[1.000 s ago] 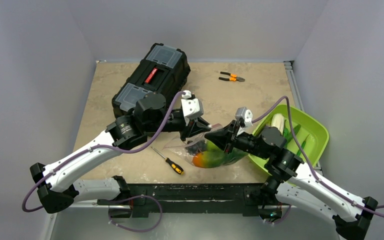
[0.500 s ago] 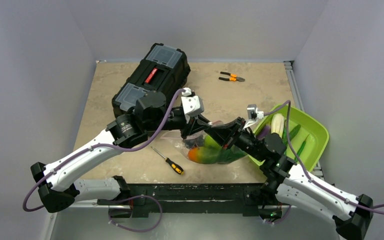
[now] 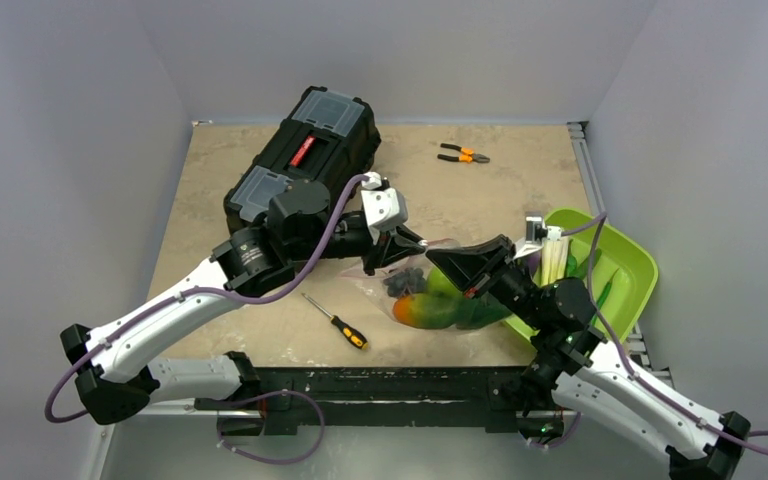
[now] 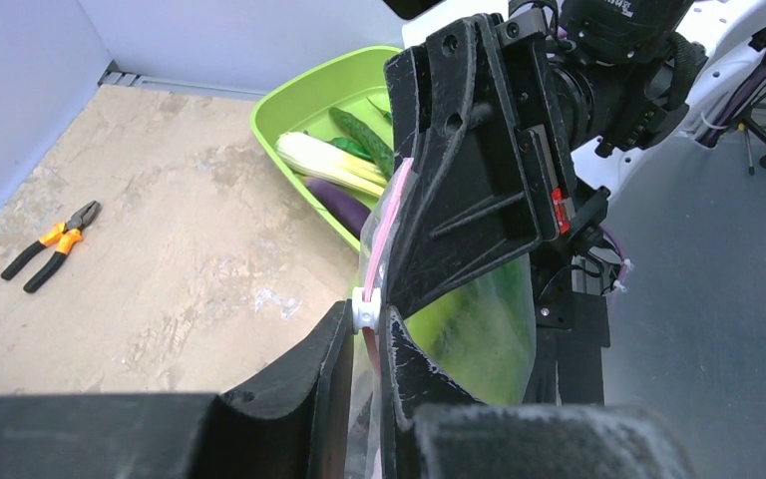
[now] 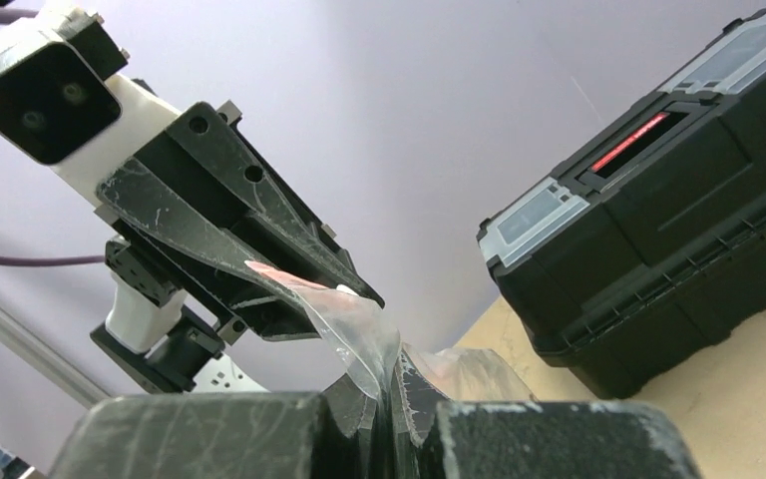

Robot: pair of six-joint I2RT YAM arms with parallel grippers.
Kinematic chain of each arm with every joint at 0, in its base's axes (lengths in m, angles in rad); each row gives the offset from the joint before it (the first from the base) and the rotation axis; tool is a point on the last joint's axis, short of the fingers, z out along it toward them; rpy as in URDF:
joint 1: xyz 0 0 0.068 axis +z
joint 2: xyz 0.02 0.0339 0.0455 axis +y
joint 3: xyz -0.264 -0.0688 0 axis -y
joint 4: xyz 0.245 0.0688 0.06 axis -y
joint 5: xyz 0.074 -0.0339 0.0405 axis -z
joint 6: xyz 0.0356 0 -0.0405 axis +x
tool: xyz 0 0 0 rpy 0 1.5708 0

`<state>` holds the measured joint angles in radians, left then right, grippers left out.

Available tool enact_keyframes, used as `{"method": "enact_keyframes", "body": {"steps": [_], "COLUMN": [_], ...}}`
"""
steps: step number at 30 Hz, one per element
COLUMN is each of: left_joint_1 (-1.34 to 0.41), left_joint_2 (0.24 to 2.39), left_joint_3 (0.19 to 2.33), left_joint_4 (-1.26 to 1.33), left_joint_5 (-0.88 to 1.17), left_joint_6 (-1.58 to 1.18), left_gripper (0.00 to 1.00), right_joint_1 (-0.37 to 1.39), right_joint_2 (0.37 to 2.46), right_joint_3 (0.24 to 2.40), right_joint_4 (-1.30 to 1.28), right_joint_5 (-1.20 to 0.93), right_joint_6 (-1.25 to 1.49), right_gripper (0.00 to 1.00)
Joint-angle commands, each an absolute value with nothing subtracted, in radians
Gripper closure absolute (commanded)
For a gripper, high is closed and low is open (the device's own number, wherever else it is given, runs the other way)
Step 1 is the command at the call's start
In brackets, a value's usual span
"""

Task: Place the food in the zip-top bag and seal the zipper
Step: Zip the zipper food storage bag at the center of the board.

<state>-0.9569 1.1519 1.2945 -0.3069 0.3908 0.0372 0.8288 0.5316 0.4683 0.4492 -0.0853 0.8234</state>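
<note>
The clear zip-top bag [image 3: 438, 300] hangs between my two grippers above the table's near middle. It holds an orange-and-green food piece [image 3: 422, 311] and a dark piece [image 3: 400, 283]. My left gripper [image 3: 412, 246] is shut on the pink zipper [image 4: 383, 228] right at its white slider [image 4: 362, 310]. My right gripper [image 3: 442, 263] is shut on the bag's top edge [image 5: 364, 334] close beside it. More food lies in the lime-green bowl [image 3: 632, 262]: a white-stemmed leafy green [image 4: 325, 166], a purple eggplant [image 4: 340, 207] and a green cucumber [image 4: 363, 140].
A black toolbox [image 3: 301, 162] stands at the back left, just behind the left arm. Orange-handled pliers [image 3: 463, 154] lie at the back. A screwdriver [image 3: 337, 323] lies near the front edge, left of the bag. The bowl sits against the right edge.
My right arm has risen a little and its gripper has turned. The bag and the food in it shifted slightly right. The left gripper barely moved.
</note>
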Motion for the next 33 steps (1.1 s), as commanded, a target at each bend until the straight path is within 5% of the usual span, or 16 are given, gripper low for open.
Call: {"method": "enact_keyframes", "body": {"steps": [1, 16, 33], "left_joint_1": [-0.95, -0.95, -0.95], "left_joint_2": [1.15, 1.167, 1.16], "left_joint_3": [1.321, 1.328, 1.327], "left_joint_4": [-0.345, -0.358, -0.369], "left_joint_5": [0.365, 0.361, 0.324], "left_joint_6": [0.029, 0.034, 0.053], "left_gripper": [1.0, 1.0, 1.0], "right_joint_1": [0.784, 0.676, 0.673], "right_joint_2": [0.479, 0.45, 0.348], "right_joint_3": [0.473, 0.484, 0.663], "right_joint_4": [0.605, 0.644, 0.35], "right_joint_5": [-0.017, -0.01, 0.147], "right_joint_6": [0.898, 1.077, 0.917], "right_gripper": [1.0, 1.0, 1.0]}}
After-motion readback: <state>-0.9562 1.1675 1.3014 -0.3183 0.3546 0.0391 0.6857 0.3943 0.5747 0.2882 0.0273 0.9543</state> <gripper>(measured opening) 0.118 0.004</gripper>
